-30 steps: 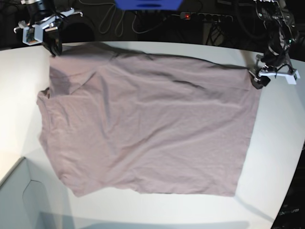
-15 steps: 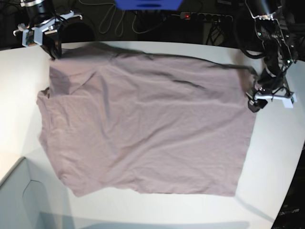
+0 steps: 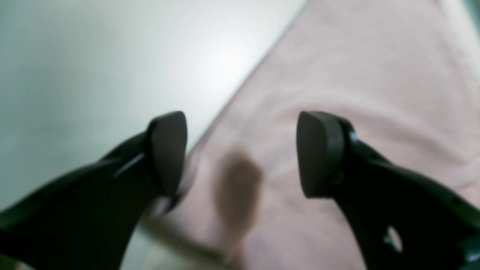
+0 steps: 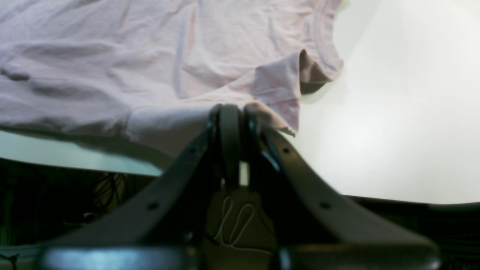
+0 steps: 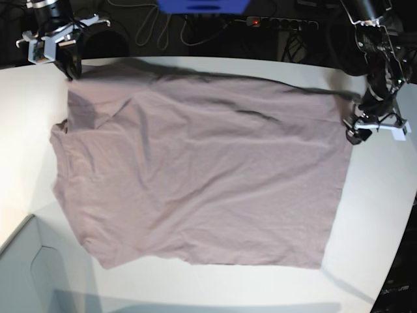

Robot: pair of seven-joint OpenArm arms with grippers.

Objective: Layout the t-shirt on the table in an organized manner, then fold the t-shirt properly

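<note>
Grey box corner [image 5: 26, 274], lower left: contents not visible. T-shirt [image 5: 202, 169], pink-mauve, spread mid-frame on white desk [image 5: 384, 215]. Left gripper [image 5: 355, 132], right edge: fingers [image 3: 167, 150] spread over hem. Right gripper [image 5: 70, 68], upper left: fingers pinching t-shirt's corner.

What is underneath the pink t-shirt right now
The t-shirt lies spread on the white table, which shows bare around it. The surface beneath the cloth is covered, so anything under it cannot be seen.

The right gripper [image 4: 236, 116] pinched a pink t-shirt [image 4: 157, 63] edge between closed jaws, the wrinkled cloth spreading over the white table [image 4: 393, 123] beyond.
</note>
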